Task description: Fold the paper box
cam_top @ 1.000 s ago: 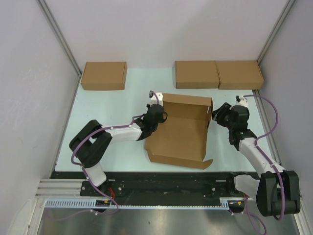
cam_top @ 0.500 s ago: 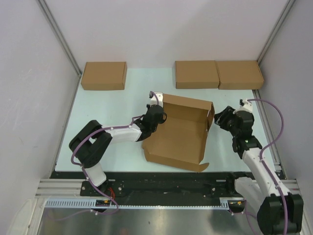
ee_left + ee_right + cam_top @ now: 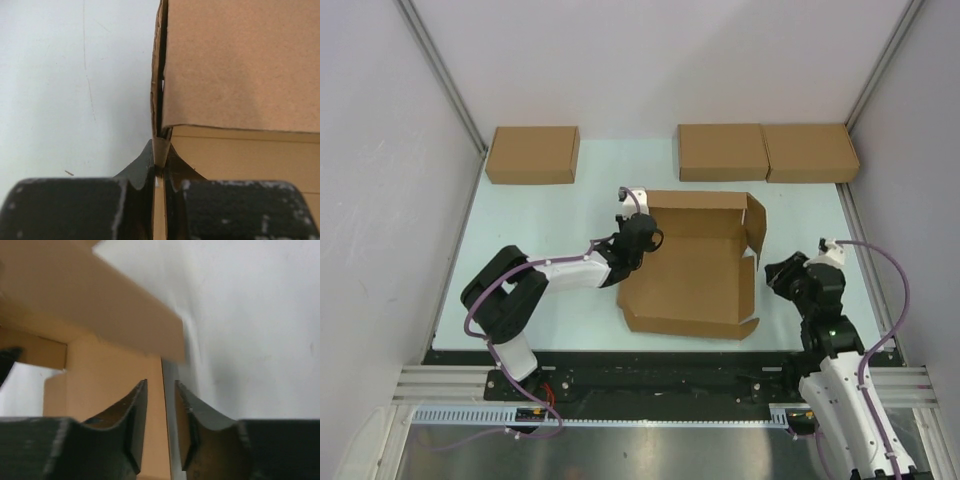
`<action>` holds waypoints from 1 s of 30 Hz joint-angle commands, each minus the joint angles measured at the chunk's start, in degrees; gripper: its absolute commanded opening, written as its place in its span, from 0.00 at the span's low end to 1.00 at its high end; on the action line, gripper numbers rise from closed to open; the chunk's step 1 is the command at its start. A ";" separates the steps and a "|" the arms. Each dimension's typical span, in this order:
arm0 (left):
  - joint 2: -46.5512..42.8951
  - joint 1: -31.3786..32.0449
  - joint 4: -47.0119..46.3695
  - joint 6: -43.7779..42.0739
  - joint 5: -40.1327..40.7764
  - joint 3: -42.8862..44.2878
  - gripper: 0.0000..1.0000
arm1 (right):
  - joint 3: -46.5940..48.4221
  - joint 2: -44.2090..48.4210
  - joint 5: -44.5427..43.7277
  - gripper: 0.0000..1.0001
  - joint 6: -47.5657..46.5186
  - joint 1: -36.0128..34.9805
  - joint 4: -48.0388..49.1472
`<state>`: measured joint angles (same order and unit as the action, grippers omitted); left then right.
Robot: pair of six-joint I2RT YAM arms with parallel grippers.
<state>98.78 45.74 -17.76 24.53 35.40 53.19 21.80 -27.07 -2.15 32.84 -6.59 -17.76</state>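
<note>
Pale green table (image 3: 520, 250), white walls around. Nearest, right gripper (image 3: 780, 276): jaws partly apart, gripping nothing, just beside the right wall of the paper box (image 3: 688, 270), box at 9 o'clock from it. Box mid-table, top open, nearly square from above, long axis hard to call. Left gripper (image 3: 638, 238) at the box's 10 o'clock, pinched tight on the left wall. Probably next: the right side flap, right arm nearer. Farther off, at 12 o'clock, three other boxes (image 3: 722, 151) along the far edge. No readable writing or labels anywhere.
</note>
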 commanded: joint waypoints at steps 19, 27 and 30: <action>0.45 -0.73 11.87 5.35 8.55 2.09 0.00 | -8.80 -12.15 -8.89 0.08 13.91 -11.95 11.79; 0.27 -1.26 11.78 4.47 8.81 2.01 0.00 | -1.15 1.50 -18.85 0.05 11.81 -18.54 -0.34; 0.36 -1.26 11.87 4.82 8.64 1.74 0.00 | -0.53 -0.78 -18.94 0.03 13.30 -19.51 -1.13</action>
<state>98.89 45.08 -10.68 28.71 42.26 55.59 18.48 -26.20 -15.94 44.64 -24.86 -15.44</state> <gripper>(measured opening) 0.084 0.046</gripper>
